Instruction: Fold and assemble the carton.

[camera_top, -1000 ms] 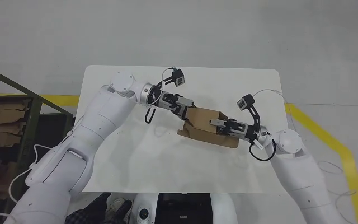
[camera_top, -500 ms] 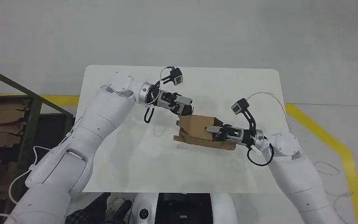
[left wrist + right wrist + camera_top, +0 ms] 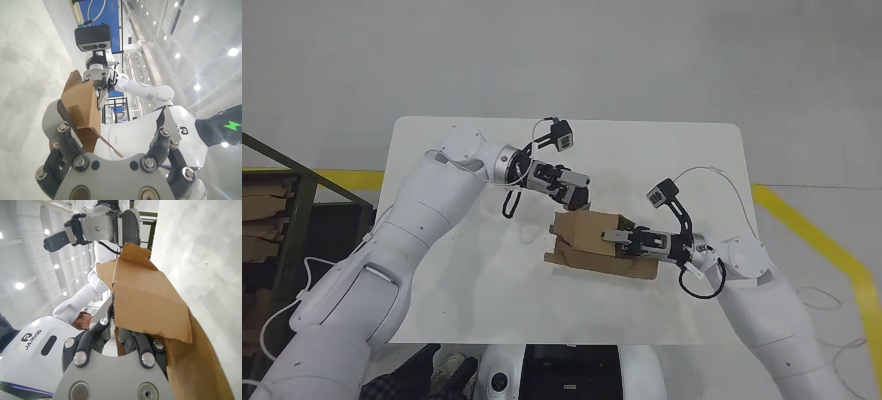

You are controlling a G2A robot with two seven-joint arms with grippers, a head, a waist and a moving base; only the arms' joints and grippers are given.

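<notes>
Nearest, our right claw (image 3: 610, 237) pinches one wall of the brown corrugated carton (image 3: 582, 235). The carton is half-formed and boxy, held above the middle of the smooth white tabletop (image 3: 672, 160), its loose flaps ragged at the edges. Just beyond it our left claw (image 3: 580, 192) is spread wide, with one dark pad just beside the carton's far flap.

Carton (image 3: 587, 243) held above the table (image 3: 672, 150); right tool (image 3: 614, 238) across its top; left tool (image 3: 582, 195) at its far edge.
</notes>
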